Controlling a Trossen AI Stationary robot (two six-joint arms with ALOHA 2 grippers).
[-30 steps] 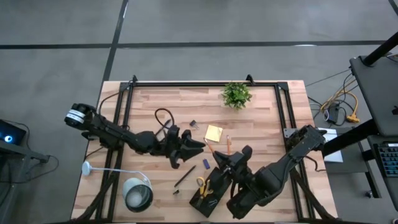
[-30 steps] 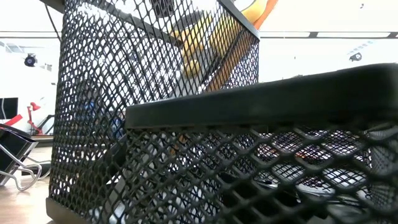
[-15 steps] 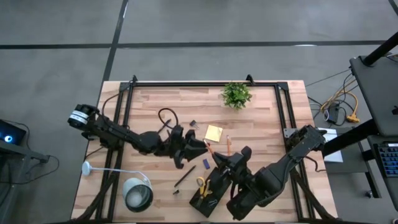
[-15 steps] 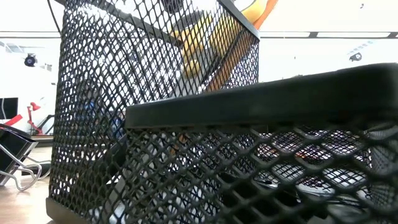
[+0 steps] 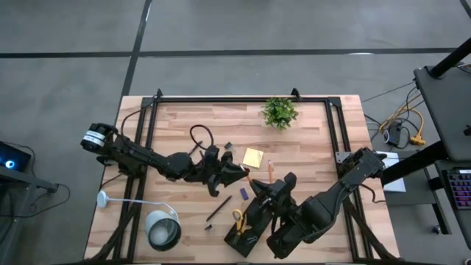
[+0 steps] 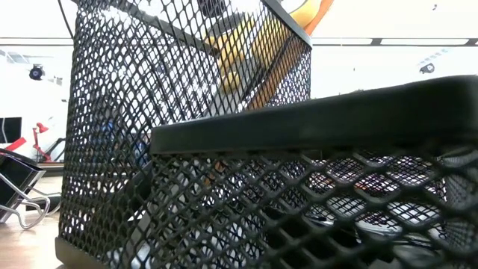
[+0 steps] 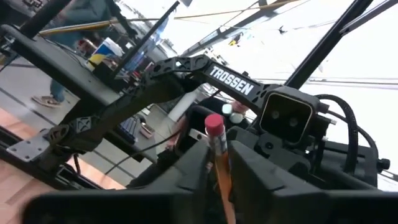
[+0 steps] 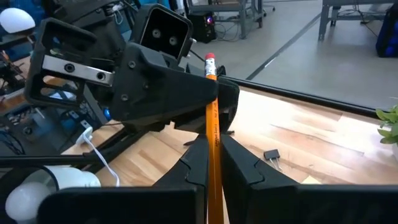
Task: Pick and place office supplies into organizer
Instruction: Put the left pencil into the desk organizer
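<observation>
Left gripper (image 7: 217,163) and right gripper (image 8: 212,163) both clamp one orange pencil (image 8: 211,118), nearly level between their fingers.

Robotics lab, wooden bench (image 5: 309,140), floor cables (image 5: 403,125)

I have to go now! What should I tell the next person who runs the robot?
Right gripper: shut on an orange pencil, above the table's middle.
Left gripper: closed around the same pencil near its eraser end; it looks like a hand-over.
Done: the scissors lie in the organizer.
Left: this pencil, plus a second pencil, the sticky-note pad, a black pen and a binder clip, all on the table.
</observation>
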